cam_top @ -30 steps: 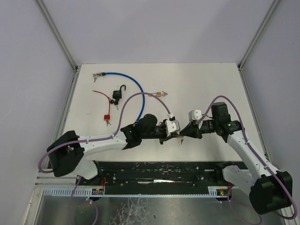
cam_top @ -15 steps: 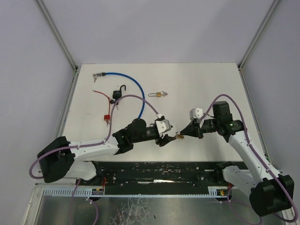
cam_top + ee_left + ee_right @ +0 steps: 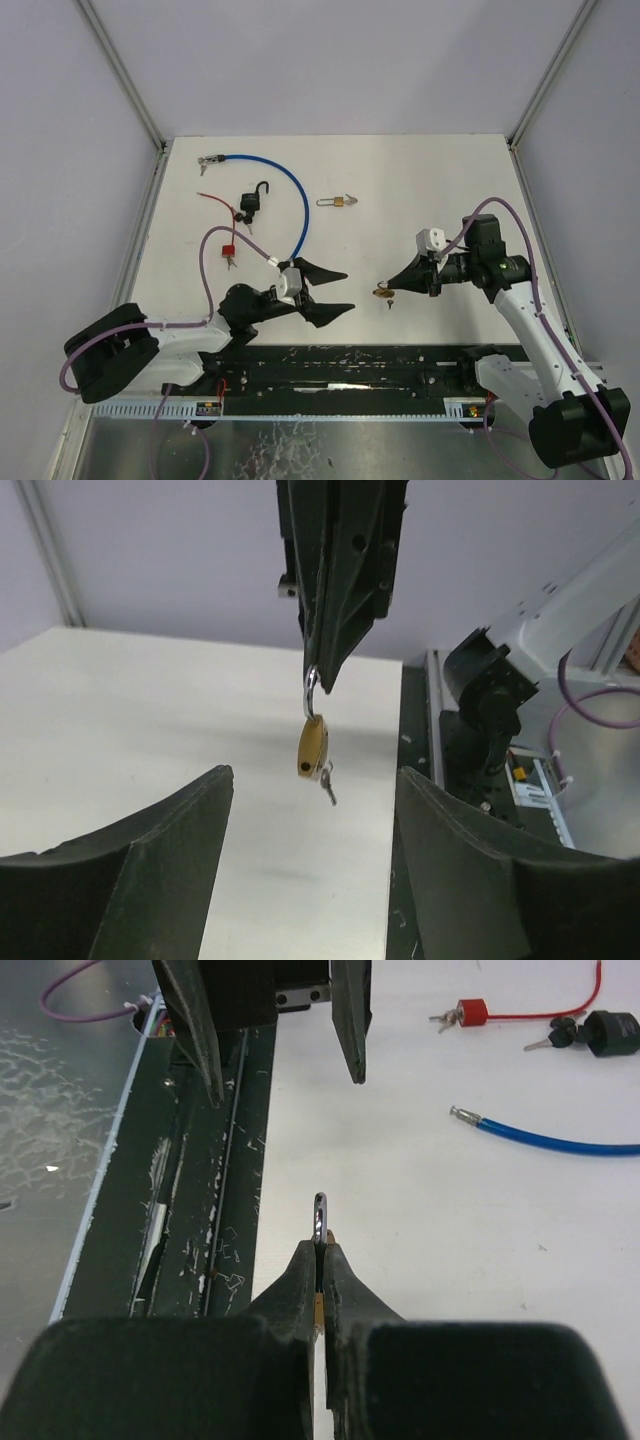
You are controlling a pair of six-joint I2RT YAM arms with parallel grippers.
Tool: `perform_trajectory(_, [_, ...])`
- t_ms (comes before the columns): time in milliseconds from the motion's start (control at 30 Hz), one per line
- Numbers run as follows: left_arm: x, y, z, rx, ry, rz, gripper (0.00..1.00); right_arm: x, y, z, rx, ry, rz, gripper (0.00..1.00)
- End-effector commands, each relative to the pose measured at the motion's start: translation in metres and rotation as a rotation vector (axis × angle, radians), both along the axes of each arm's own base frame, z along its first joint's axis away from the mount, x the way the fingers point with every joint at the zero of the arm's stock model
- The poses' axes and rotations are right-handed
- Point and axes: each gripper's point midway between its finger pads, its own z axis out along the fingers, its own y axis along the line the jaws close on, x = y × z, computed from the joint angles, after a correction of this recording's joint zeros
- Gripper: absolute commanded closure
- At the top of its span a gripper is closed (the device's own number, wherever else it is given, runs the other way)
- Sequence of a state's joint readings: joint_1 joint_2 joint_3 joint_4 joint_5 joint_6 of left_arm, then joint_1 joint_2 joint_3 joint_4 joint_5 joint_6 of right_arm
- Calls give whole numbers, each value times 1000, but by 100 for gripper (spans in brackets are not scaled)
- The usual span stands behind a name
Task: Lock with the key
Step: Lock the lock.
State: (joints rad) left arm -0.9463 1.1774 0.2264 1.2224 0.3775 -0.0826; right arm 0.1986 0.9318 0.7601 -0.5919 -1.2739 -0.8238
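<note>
A small brass padlock [image 3: 382, 293] hangs well above the table with a key [image 3: 390, 304] dangling from its bottom. My right gripper [image 3: 396, 287] is shut on the lock's silver shackle [image 3: 320, 1216], and its fingertips [image 3: 303, 1260] are pressed together. In the left wrist view the padlock [image 3: 312, 748] and key [image 3: 327, 782] hang below the right arm's fingers [image 3: 335, 590]. My left gripper [image 3: 333, 291] stands open a short way left of the lock, touching nothing. Its fingers [image 3: 150, 860] spread wide with bare table between them.
At the back left lie a blue cable [image 3: 292, 195], a black padlock [image 3: 253, 203] and a red cable lock [image 3: 228, 250] with keys. Another small brass padlock [image 3: 339, 202] lies mid-table. The dark base rail [image 3: 350, 365] runs along the near edge.
My left gripper let go at the padlock, opened wide and drew back to the left. My right gripper stayed shut on the lock and shifted slightly right.
</note>
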Motion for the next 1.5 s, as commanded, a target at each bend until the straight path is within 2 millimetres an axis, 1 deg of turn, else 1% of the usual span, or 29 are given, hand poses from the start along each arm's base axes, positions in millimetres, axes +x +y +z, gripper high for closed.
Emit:
perform_trajectory(0, [-6,4,53,-222,-117,-24,35,-11,4,36,113,-43,77,100])
perform_trajectory(67, [-1,-4,57,-228,-115,-30,37,-12,4,38,123,-38,79,100])
perform_trajectory(167, [2,-19,62,-235,-96,-64,45,-12,4,40,138,-32,79,100])
perform_trajectory(300, [8,-31,60,-231,-77,-67,51,-13,3,46,165,-26,83,100])
perform_trajectory(567, [11,-46,45,-198,-50,-84,53,-13,3,48,189,5,90,100])
perform_trajectory(733, [9,-57,43,-194,-39,-114,59,-12,3,47,190,14,91,100])
perform_trajectory(933, [8,-64,41,-190,-28,-135,66,-12,3,45,189,15,87,100])
perform_trajectory(1033, [6,-65,42,-192,-29,-142,71,-11,3,45,187,15,86,100])
perform_trajectory(1333, [5,-66,44,-196,-28,-150,73,-10,3,42,183,21,80,100])
perform_trajectory(1467, [5,-67,43,-193,-29,-152,84,-10,3,42,183,23,80,100])
